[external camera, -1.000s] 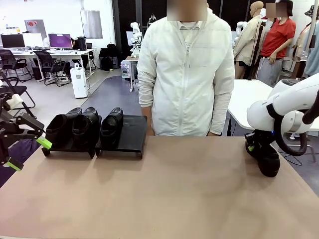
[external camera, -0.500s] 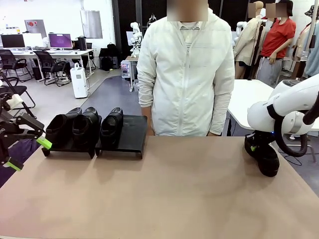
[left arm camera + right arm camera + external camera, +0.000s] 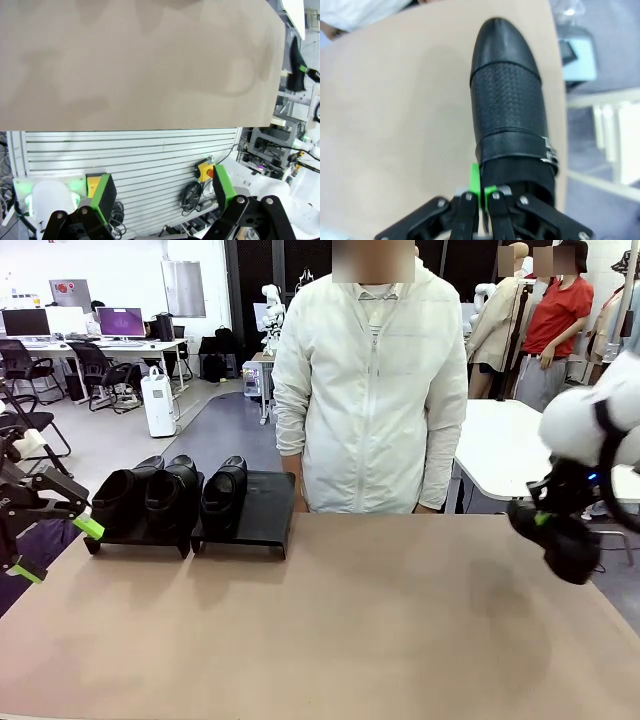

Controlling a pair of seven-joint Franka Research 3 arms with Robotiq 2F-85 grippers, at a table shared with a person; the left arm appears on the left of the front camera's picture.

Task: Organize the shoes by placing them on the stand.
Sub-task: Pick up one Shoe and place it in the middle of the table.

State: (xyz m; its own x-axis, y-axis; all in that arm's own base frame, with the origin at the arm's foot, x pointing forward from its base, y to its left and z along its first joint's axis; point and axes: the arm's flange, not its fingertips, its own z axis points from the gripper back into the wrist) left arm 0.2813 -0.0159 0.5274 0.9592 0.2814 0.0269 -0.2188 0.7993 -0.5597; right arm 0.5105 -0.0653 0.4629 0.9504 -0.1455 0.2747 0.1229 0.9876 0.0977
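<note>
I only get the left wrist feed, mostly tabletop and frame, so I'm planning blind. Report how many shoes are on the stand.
Observer: Three shoes sit on the stand: two on its left platform, one on the left half of its right platform.
Operator: Locate the last one.
Observer: The right gripper is shut on the fourth shoe at its collar, by the table's right edge.
Operator: Name the free spot.
Observer: The right half of the right platform is bare.

light: bright, even indoor | shadows: soft on table point(image 3: 350, 630) | blur: right wrist view soft, edges bowed
</note>
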